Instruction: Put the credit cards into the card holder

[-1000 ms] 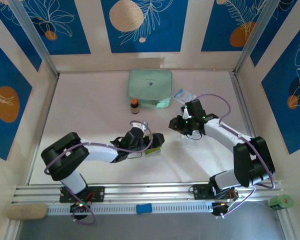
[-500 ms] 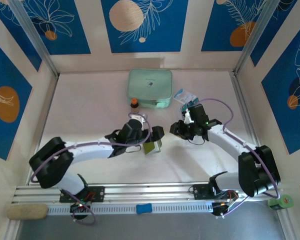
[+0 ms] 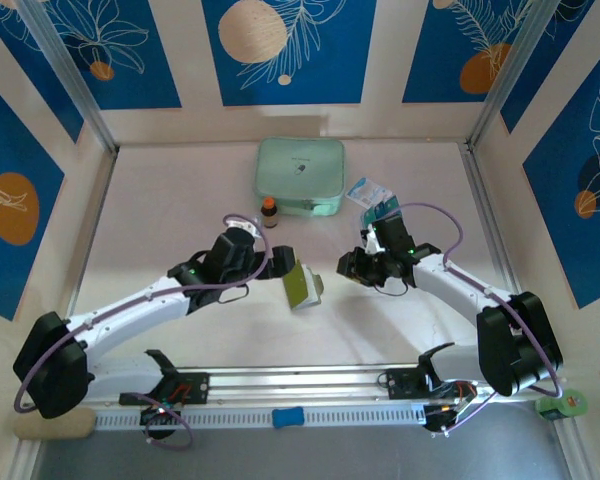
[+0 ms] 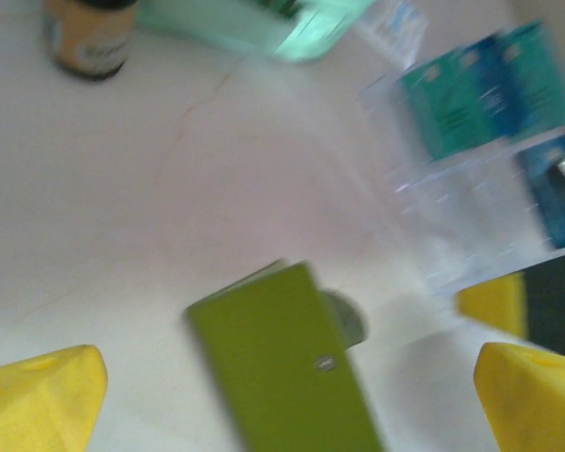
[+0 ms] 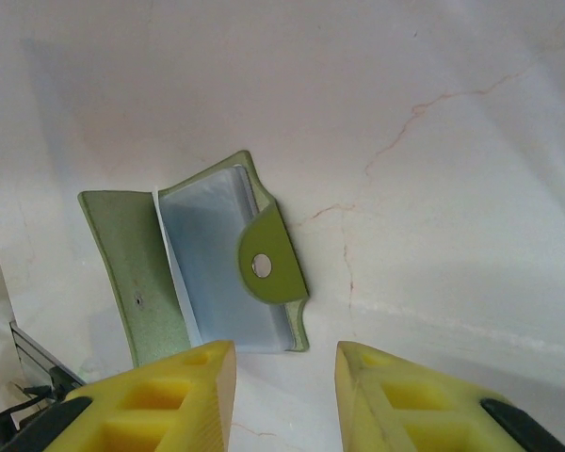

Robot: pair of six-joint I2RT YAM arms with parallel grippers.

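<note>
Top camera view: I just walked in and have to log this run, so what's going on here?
Two robot arms are working around an olive-green card holder, which lies open on the table between them. The left gripper hovers over it with fingers wide apart. The right gripper points at it, open and empty. The blue and teal credit cards lie farther back, near a mint-green case; neither arm holds one.

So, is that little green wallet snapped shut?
No, the card holder lies open, its clear pockets showing and strap tab unsnapped.

A brown bottle (image 3: 269,211) stands beside the mint zip case (image 3: 299,176).
</note>
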